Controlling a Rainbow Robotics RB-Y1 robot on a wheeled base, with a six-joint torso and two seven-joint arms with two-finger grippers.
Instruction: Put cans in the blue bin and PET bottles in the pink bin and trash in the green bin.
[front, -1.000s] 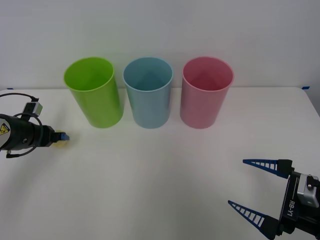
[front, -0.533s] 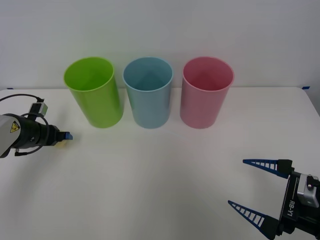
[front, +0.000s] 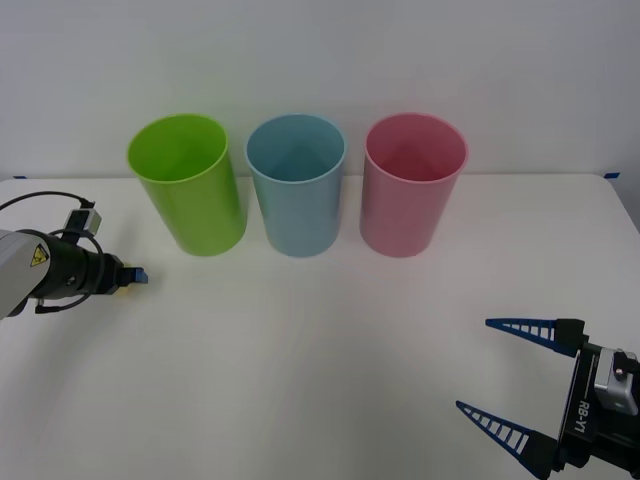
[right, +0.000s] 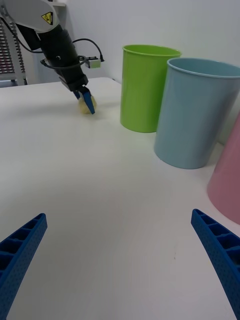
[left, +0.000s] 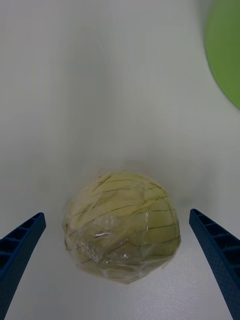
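Observation:
The trash (left: 122, 227), a pale yellow wrinkly ball in clear wrap, lies on the white table left of the green bin (front: 190, 190). My left gripper (front: 133, 276) is low over it and open, a blue finger (left: 20, 245) on each side with a gap to the ball. From the right wrist view the left gripper (right: 87, 100) straddles the trash (right: 85, 106). The blue bin (front: 297, 195) stands in the middle and the pink bin (front: 410, 195) on the right. My right gripper (front: 473, 364) waits open near the front right. Cans and PET bottles are out of view.
The three bins stand upright in a row near the table's back edge (front: 560, 176), almost touching. A white wall rises behind them. Open table surface (front: 320, 340) lies between the bins and my right arm.
My left arm has slid a little to the right, toward the green bin, staying low at the trash. The right arm has not moved.

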